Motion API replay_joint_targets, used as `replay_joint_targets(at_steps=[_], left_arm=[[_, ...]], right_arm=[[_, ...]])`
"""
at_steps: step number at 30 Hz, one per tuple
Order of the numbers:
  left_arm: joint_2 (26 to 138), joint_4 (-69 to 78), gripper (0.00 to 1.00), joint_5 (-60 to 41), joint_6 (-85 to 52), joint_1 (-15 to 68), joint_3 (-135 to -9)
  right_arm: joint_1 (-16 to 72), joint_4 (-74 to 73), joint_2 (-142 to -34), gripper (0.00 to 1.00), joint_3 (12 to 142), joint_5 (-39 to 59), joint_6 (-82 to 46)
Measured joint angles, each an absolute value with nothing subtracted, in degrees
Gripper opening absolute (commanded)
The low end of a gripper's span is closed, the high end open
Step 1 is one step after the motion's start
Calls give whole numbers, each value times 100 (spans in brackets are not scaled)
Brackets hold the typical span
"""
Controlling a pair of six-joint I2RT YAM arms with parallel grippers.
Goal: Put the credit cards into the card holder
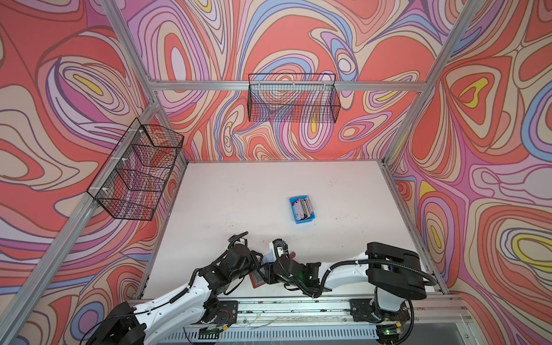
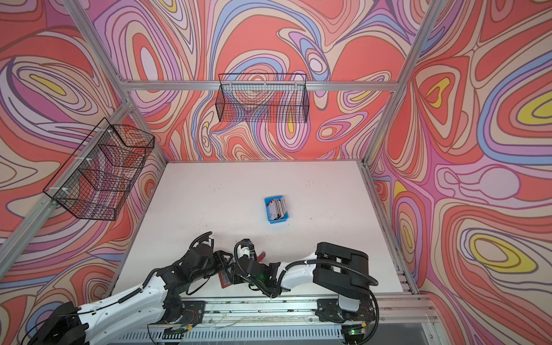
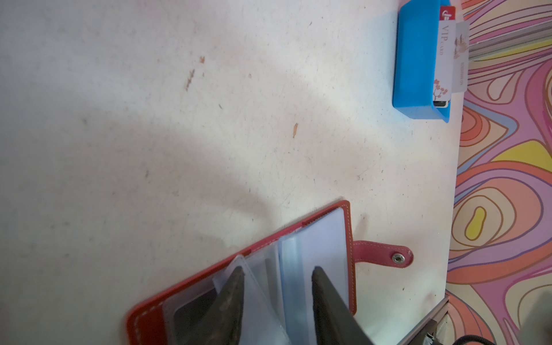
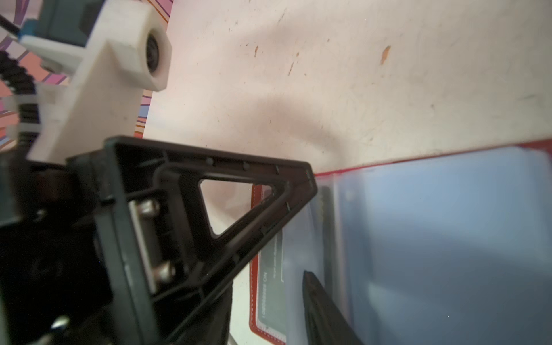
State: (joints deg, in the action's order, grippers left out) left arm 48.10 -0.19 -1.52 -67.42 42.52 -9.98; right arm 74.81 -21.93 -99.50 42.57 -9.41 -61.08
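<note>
Firstly, in both top views: found holder [image 1: 256, 280] [image 2: 224, 280] lying open on table [image 1: 239, 194] [image 2: 209, 194] at near centre, beneath both grippers. Noted left gripper [image 1: 256, 260] [image 2: 223, 259] reaching in from the left and right gripper [image 1: 265, 273] [image 2: 234, 270] from the right, tips close together over the holder. Cannot judge either pair of fingers from here. Located cards [image 1: 303, 207] [image 2: 277, 206] standing in blue tray [image 1: 306, 221] [image 2: 278, 221], farther out and right of centre, well apart from holder.

Next, left wrist view: found left gripper [image 3: 277, 277] with fingers parted, tips down among the clear sleeves [image 3: 316, 236], sleeves fanned loosely between them, nothing clamped. Saw strap [image 3: 385, 257] lying flat on table beside holder.

Lastly, right wrist view: found one left finger [image 4: 254, 209] touching a sleeve edge. Saw both right fingers [image 4: 316, 301], one resting against a sleeve, its mate beside the left gripper's dark finger. Right gripper stands parted.
</note>
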Motion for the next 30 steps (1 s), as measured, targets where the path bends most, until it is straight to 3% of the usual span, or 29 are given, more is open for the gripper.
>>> replay_joint_targets(at_steps=[13, 25, 30], left_arm=[[4941, 89, 40, -294, -6711, 4248, -998], [3955, -672, 42, -226, -6663, 4248, -1000], [3319, -1693, 45, 71, -6517, 4248, -1203]], right_arm=[[7505, -2388, -9828, 44, 3981, -1138, -6178], [7577, -2554, -10245, 43, 4257, -941, -6173], [7710, -2580, -10374, 44, 4515, -913, -6145]])
